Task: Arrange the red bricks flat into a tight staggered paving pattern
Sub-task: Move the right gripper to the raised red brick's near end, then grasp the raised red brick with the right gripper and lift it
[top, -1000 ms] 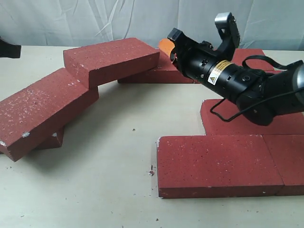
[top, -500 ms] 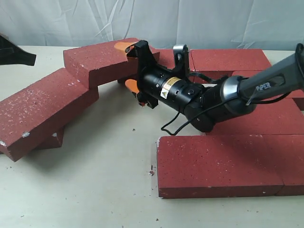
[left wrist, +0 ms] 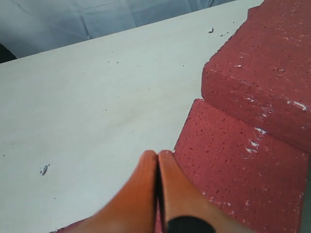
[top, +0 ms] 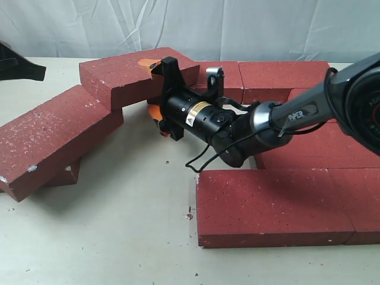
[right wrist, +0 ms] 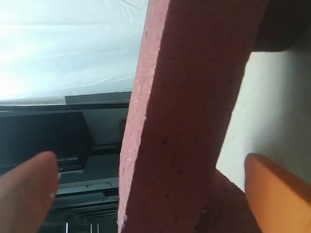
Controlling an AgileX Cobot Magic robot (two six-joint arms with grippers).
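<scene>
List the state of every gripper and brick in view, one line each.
right gripper, open, straddling the upper brick's end.
left gripper, shut, empty.
upper brick, tilted, raised off the table.
left brick, tilted, resting on the lower brick.
front bricks, flat, butted together.
</scene>
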